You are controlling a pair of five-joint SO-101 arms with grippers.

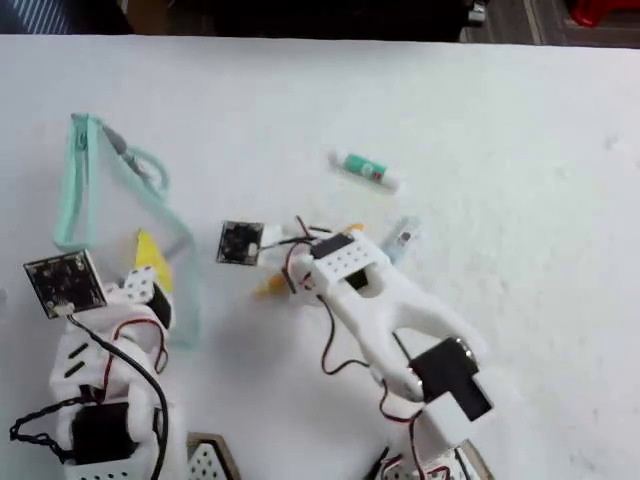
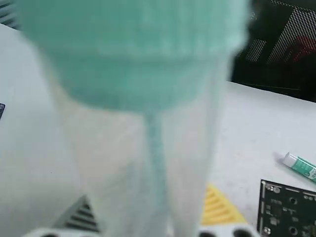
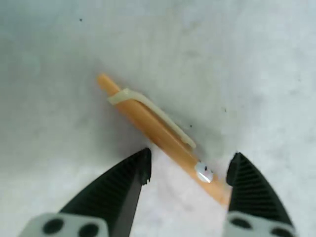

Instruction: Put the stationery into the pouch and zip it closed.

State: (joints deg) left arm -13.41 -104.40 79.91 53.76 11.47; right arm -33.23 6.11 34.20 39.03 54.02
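The pouch (image 1: 118, 205) is clear with teal trim and stands on its edge at the left of the table. My left gripper (image 1: 150, 278) is shut on its near end; in the left wrist view the pouch (image 2: 138, 74) hangs right in front of that gripper (image 2: 153, 219), beside its yellow finger (image 2: 219, 207). An orange pen (image 3: 158, 129) lies flat on the table. My right gripper (image 3: 190, 170) is open just above it, one black finger on each side of the pen's tip end. From above, the pen (image 1: 268, 287) pokes out from under the right gripper (image 1: 295, 275).
A green and white glue stick (image 1: 365, 168) lies beyond the right arm and appears again as the glue stick (image 2: 301, 165) in the left wrist view. A small clear bluish item (image 1: 402, 238) rests just right of the right arm. The table's far edge runs along the top.
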